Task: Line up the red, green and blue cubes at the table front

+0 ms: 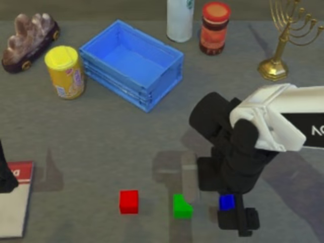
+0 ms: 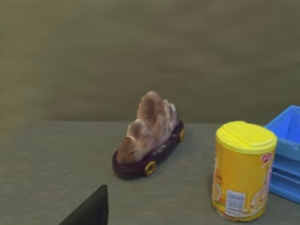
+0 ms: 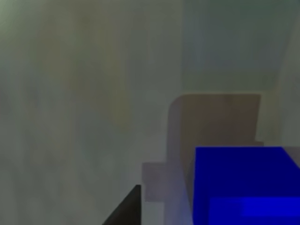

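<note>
Three small cubes stand in a row near the table's (image 1: 101,152) front edge: the red cube (image 1: 129,201) on the left, the green cube (image 1: 182,206) in the middle, the blue cube (image 1: 226,202) on the right. My right gripper (image 1: 234,211) points down over the blue cube and hides part of it. In the right wrist view the blue cube (image 3: 243,187) rests on the table, and a gap separates it from the one dark finger (image 3: 127,211) in sight, so the gripper is open. My left gripper (image 1: 4,177) is parked at the left edge.
A blue slatted crate (image 1: 132,63), a yellow can (image 1: 65,72) and a rock-shaped toy car (image 1: 29,40) stand at the back left. A white bottle (image 1: 180,19), a red jar (image 1: 214,28) and a brass candelabrum (image 1: 283,40) stand at the back right. A red-and-white book (image 1: 17,197) lies front left.
</note>
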Robot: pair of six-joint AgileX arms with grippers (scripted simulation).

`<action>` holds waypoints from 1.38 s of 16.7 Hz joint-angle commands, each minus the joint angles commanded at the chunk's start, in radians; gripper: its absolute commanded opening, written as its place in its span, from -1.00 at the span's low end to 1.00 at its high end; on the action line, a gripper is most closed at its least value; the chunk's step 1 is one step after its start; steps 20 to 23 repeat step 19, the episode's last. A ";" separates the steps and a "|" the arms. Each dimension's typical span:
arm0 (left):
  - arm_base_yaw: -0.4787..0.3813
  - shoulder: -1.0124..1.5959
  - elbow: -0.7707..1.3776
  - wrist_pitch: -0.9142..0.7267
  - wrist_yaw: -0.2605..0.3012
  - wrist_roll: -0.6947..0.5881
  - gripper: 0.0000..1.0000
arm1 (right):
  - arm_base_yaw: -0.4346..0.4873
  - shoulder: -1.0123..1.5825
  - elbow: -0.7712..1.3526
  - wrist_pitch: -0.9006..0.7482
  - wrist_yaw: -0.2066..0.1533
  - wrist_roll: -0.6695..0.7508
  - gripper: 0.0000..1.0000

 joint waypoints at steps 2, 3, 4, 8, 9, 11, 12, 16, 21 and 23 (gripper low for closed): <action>0.000 0.000 0.000 0.000 0.000 0.000 1.00 | 0.000 0.000 0.000 0.000 0.000 0.000 1.00; 0.000 0.000 0.000 0.000 0.000 0.000 1.00 | 0.000 0.000 0.000 0.000 0.000 0.000 1.00; 0.000 0.000 0.000 0.000 0.000 0.000 1.00 | 0.000 0.000 0.000 0.000 0.000 0.000 1.00; 0.000 0.000 0.000 0.000 0.000 0.000 1.00 | -0.001 -0.001 0.000 0.000 0.000 0.000 1.00; 0.000 0.000 0.000 0.000 0.000 0.000 1.00 | -0.001 -0.002 0.003 -0.004 0.000 0.000 1.00; 0.000 0.000 0.000 0.000 0.000 0.000 1.00 | 0.000 -0.015 0.031 -0.042 -0.001 -0.003 1.00; 0.000 0.000 0.000 0.000 0.000 0.000 1.00 | 0.002 -0.027 0.051 -0.075 -0.002 -0.006 1.00; 0.000 0.000 0.000 0.000 0.000 0.000 1.00 | 0.002 -0.085 0.138 -0.235 -0.002 -0.010 1.00; 0.000 0.000 0.000 0.000 0.000 0.000 1.00 | 0.000 -0.108 0.164 -0.272 -0.001 -0.010 1.00; 0.000 0.000 0.000 0.000 0.000 0.000 1.00 | 0.000 -0.108 0.164 -0.272 -0.001 -0.010 1.00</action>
